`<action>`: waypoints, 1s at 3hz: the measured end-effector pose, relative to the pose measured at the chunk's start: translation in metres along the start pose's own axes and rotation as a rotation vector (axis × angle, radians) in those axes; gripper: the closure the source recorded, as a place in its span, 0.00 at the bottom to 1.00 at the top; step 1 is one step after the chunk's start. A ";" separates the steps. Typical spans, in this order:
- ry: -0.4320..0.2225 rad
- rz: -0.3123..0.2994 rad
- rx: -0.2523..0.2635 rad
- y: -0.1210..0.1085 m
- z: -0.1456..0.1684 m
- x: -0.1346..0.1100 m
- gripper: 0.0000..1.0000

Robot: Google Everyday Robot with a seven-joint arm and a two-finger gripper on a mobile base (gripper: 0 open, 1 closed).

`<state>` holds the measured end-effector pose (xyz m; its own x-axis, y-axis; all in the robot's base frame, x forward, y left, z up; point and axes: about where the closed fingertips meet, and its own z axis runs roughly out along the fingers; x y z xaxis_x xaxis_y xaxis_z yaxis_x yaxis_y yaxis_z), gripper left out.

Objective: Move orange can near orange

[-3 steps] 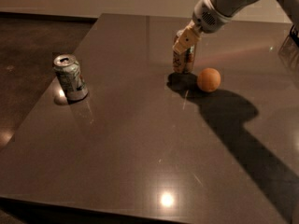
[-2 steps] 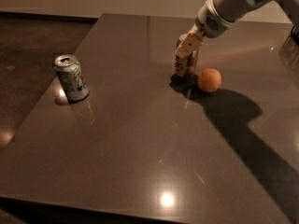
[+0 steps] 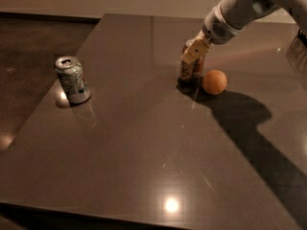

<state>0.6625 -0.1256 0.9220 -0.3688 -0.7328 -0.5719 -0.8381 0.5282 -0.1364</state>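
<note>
The orange can (image 3: 190,71) stands upright on the dark table (image 3: 144,143), its upper part covered by my gripper (image 3: 194,52). The gripper reaches down from the upper right and is opening around the can's top half. The orange (image 3: 214,82), a small round fruit, lies just right of the can, with a narrow gap or light contact between them. The can's base appears to rest on the table.
A silver-white can with green markings (image 3: 72,79) stands upright near the table's left edge. The arm's shadow (image 3: 249,123) falls across the right side of the table. Dark floor (image 3: 29,47) lies beyond the left edge.
The gripper and the orange can have shifted slightly right, toward the orange. The orange and the silver-white can have not moved.
</note>
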 end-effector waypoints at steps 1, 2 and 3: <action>0.001 -0.001 -0.004 0.001 0.002 0.000 0.14; 0.003 -0.002 -0.007 0.002 0.005 -0.001 0.00; 0.003 -0.002 -0.008 0.002 0.005 -0.001 0.00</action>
